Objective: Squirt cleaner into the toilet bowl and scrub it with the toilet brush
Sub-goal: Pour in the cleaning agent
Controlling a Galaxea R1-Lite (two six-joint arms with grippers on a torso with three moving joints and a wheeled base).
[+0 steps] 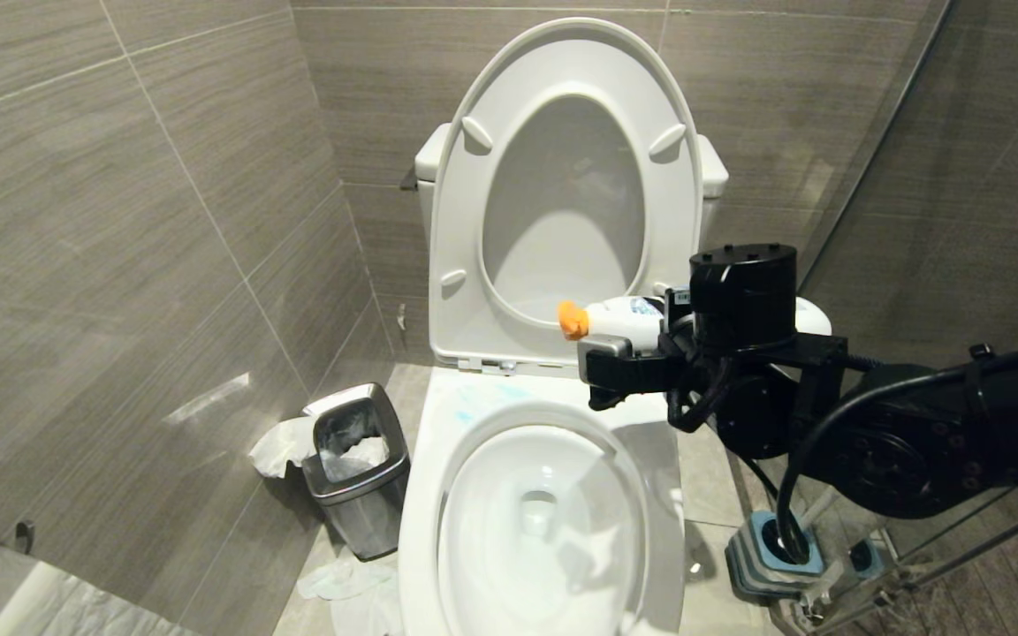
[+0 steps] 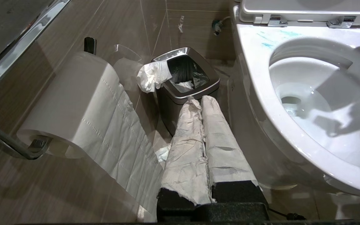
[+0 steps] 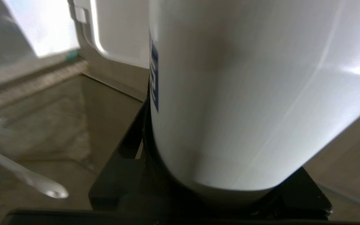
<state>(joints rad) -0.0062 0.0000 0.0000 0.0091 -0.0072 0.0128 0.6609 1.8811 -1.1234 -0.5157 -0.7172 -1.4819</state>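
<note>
- The right gripper point(image 1: 628, 349) is clamping a white bottle point(image 1: 619, 318), orange cap sideways above the toilet bowl point(image 1: 425, 530).
- The left gripper point(image 2: 203, 103), jaws pressed together, is showing only in its wrist view, near the steel bin point(image 2: 195, 90).

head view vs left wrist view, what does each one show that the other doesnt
Only the head view: the right gripper holding a white bottle with an orange cap sideways above the bowl's back rim, the raised seat, and the brush holder on the floor.
Only the left wrist view: the left gripper, shut, fingers wrapped in paper, and the toilet roll.
Both: the toilet bowl, blue cleaner smears on its rim, and the steel bin.
</note>
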